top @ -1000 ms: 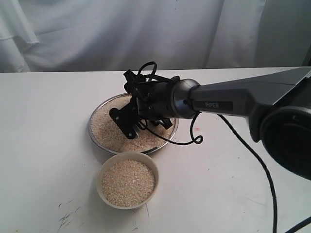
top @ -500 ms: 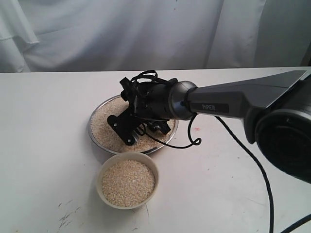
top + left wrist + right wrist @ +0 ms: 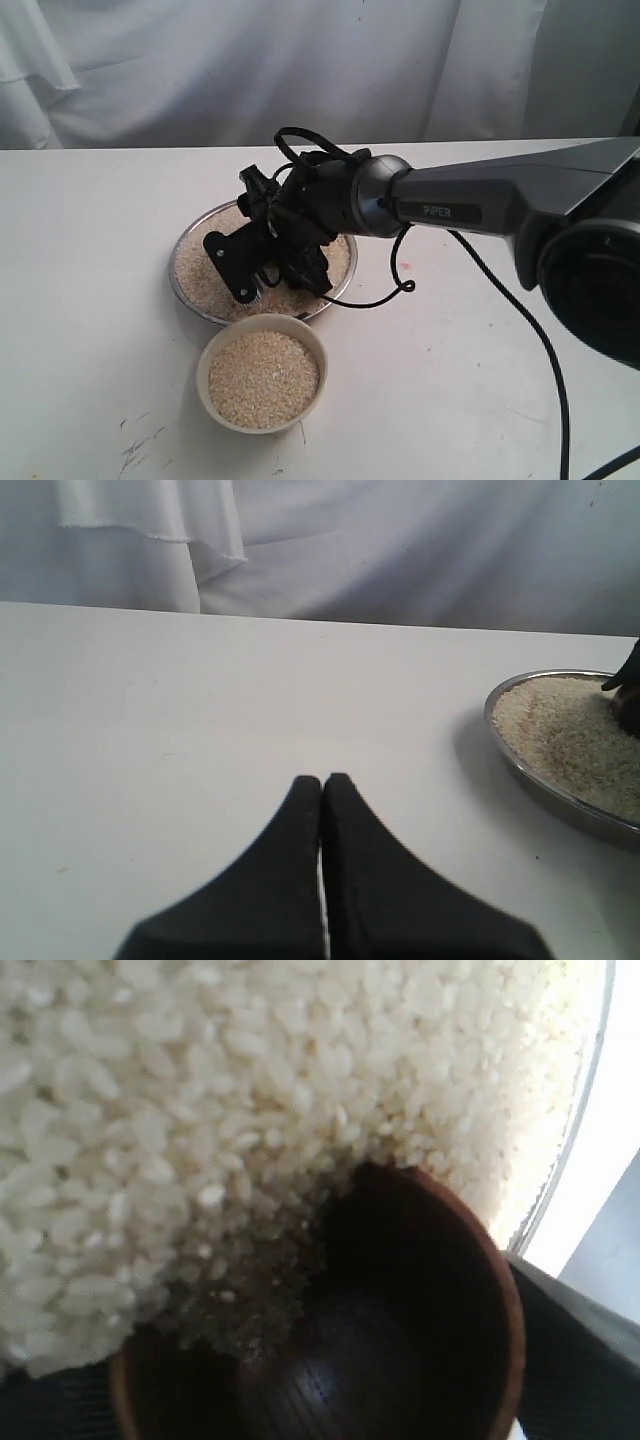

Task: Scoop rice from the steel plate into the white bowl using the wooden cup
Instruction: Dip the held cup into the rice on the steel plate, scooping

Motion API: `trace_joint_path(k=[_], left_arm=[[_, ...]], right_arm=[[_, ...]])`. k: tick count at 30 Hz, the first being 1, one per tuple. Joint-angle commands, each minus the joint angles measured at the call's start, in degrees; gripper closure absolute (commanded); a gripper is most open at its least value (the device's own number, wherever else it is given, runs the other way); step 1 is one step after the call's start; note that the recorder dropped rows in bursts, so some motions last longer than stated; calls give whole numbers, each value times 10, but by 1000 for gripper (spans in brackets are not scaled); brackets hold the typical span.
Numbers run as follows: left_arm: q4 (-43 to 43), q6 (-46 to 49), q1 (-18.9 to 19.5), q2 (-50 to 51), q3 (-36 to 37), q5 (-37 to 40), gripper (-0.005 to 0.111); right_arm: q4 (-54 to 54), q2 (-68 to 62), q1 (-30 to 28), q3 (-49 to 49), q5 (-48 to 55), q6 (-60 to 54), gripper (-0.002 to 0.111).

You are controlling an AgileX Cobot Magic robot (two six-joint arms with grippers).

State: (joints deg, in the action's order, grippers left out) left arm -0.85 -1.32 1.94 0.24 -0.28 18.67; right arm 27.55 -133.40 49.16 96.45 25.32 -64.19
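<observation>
The steel plate (image 3: 173, 278) holds a wide bed of rice (image 3: 205, 272) at mid-table. My right gripper (image 3: 268, 268) reaches over it from the right and is shut on the wooden cup (image 3: 420, 1340). The cup lies tilted with its mouth pushed into the rice (image 3: 200, 1110), and grains spill into its dark inside. The plate's rim (image 3: 592, 1090) runs just beside the cup. In the exterior view the gripper hides the cup. The white bowl (image 3: 206, 352) stands just in front of the plate, nearly full of rice (image 3: 262, 378). My left gripper (image 3: 322, 785) hovers shut over bare table, left of the plate (image 3: 556, 798).
A black cable (image 3: 402, 286) loops from the right arm down onto the table right of the plate. White cloth (image 3: 200, 70) hangs behind the table. Dark scuff marks (image 3: 135, 445) lie near the front left.
My right gripper has moved left and lower through the rice with the cup. The steel plate has slid a little to the left with it. The bowl has barely moved.
</observation>
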Motion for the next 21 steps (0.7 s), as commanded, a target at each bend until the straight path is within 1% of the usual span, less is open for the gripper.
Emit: trace_joint_path(k=[1,7,11,21], left_arm=[[-1,0,1,-2,3,-4,107],[-1,0,1,-2,3,-4,107],[-1,0,1,-2,3,-4,107],[-1,0,1,-2,3,-4,107]], right_arm=[[-95,-15,7,-8,21,-22,108],[-158,-15,-5,-8,32,-38,108],[-222,-15,-13,-8,39,-75,108],[-332,-15,-37,-8,55,-125,108]])
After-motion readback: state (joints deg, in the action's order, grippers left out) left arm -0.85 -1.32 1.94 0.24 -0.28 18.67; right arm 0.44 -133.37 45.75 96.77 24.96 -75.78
